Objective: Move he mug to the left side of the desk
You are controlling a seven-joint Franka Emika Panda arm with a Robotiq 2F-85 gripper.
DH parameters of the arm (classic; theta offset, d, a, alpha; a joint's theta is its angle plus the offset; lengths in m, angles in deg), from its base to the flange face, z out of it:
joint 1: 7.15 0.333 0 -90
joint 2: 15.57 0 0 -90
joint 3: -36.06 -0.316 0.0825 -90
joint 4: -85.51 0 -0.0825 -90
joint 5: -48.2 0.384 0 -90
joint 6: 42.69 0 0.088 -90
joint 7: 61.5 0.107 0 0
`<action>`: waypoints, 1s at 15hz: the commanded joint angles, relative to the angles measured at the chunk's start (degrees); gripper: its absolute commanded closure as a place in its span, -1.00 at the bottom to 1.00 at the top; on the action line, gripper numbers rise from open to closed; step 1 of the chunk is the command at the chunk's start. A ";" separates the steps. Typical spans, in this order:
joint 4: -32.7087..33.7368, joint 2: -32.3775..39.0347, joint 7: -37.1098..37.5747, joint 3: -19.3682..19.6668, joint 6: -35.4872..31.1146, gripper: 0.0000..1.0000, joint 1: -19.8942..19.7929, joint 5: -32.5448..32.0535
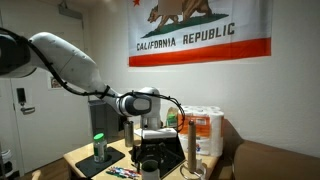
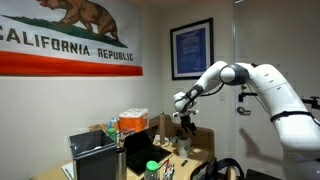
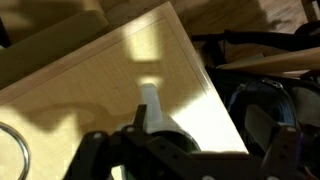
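In the wrist view the white mug [image 3: 151, 103] with a dark inside sits low in the picture on the tan desk [image 3: 90, 90], near the desk's edge. My gripper [image 3: 200, 132] is still above it. One finger looks close to the mug, the other stands well apart, so the jaws look open. In both exterior views the gripper [image 1: 150, 148] [image 2: 185, 124] hangs over the desk [image 1: 84, 156] by the black laptop [image 1: 163, 150]. The mug is in plain sight there, just below the gripper.
A clear jar with a green lid [image 1: 99, 147] stands on the desk away from the gripper. A slim metal bottle [image 1: 186, 150] stands beside the laptop, with paper towel packs [image 1: 205, 130] behind. A dark bag and a chair [image 3: 265, 100] lie past the desk edge.
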 commanded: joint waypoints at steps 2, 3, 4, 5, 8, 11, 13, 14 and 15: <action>-4.48 -1.41 -1.13 -1.25 -6.21 -1.00 -1.06 1.33; -5.42 -1.51 -1.05 -1.37 -7.45 -1.00 -1.08 1.64; -6.59 -1.62 -0.98 -1.53 -8.90 -1.00 -1.14 2.11; -7.52 -1.66 -0.91 -1.58 -9.86 -1.00 -1.11 2.26; -9.85 -2.16 -0.76 -1.34 -12.26 -1.00 -1.16 1.96; -11.19 -2.62 -0.54 -0.81 -12.67 -1.00 -1.19 1.09; -11.36 -2.91 -0.47 -0.63 -12.29 -0.50 -1.17 0.77; -11.34 -3.02 -0.30 -0.55 -12.22 -0.47 -1.18 0.79; -11.31 -3.13 -0.29 -0.50 -12.22 -0.31 -1.16 0.71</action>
